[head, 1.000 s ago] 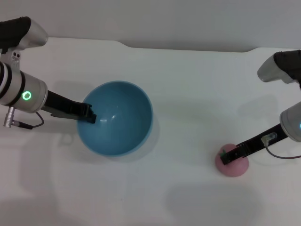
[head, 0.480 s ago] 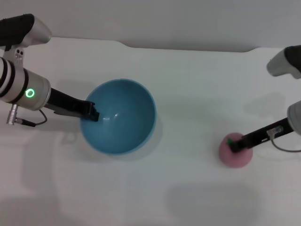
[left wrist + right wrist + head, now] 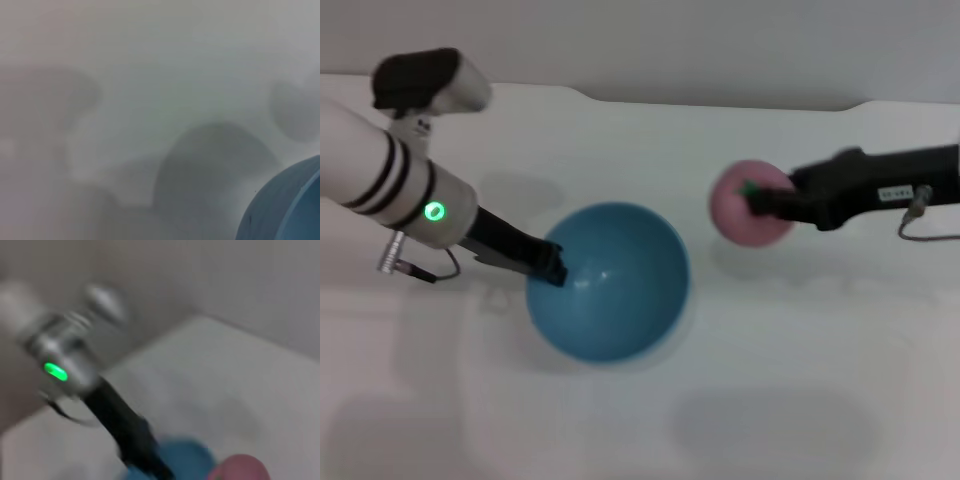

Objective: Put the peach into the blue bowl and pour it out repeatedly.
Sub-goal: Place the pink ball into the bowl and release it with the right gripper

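Observation:
The pink peach [image 3: 748,203] hangs in the air right of the blue bowl [image 3: 610,282], with my right gripper [image 3: 765,200] shut on it from the right. It also shows as a pink curve [image 3: 239,469] in the right wrist view, beside a bit of the bowl [image 3: 192,460]. My left gripper [image 3: 552,268] is shut on the bowl's left rim and holds the bowl over the white table [image 3: 650,140]. The left wrist view shows only an edge of the bowl [image 3: 285,210] and shadows on the table.
The white table's far edge [image 3: 720,103] runs along the top of the head view, with a grey wall behind it. My left arm [image 3: 65,365] with its green light appears across from the right wrist camera.
My right gripper lifted the peach off the table and carried it up and left toward the bowl. My left gripper moved the bowl to the right and nearer to me.

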